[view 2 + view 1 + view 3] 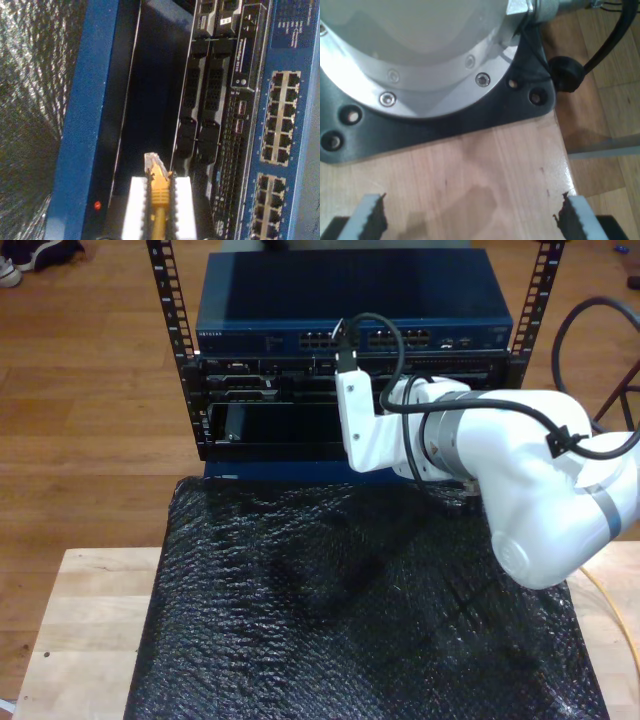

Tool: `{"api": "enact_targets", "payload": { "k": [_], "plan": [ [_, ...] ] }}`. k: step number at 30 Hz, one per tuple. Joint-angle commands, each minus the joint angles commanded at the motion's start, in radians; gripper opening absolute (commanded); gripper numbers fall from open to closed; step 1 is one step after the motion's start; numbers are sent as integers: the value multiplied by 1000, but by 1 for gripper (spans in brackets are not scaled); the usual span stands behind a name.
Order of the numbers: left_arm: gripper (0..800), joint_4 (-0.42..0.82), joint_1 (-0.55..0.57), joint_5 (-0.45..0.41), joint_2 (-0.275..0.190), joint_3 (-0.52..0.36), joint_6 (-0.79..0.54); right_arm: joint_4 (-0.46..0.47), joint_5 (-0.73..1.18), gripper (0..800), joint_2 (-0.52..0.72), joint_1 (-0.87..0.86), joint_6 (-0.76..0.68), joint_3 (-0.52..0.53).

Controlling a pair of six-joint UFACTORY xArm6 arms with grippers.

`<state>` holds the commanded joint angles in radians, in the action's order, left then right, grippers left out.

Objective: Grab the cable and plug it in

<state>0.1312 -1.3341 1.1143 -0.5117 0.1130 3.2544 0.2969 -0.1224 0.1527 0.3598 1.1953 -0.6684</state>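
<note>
Second tool (159, 212) clamped on yellow cable (159, 192), clear plug (152, 161) facing server rack (220, 125); first tool (470, 215) wide above table (485, 170).

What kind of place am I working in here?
Probably a lab or workshop test bench: a small open rack holding a blue network switch, on a wooden floor, beside a wooden table under black bubble wrap.

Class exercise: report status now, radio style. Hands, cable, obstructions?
Second hand shut on cable, plug pointing at the rack's dark bay. First hand open over bare wood. Nothing blocking the plug.
</note>
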Motion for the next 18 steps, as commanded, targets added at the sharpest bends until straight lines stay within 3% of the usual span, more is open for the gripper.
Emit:
{"api": "enact_targets", "payload": {
  "k": [18],
  "plan": [
    [800,0,0,0,0,0,0,0,-181,0,-44,-8,3,-2]
  ]
}}
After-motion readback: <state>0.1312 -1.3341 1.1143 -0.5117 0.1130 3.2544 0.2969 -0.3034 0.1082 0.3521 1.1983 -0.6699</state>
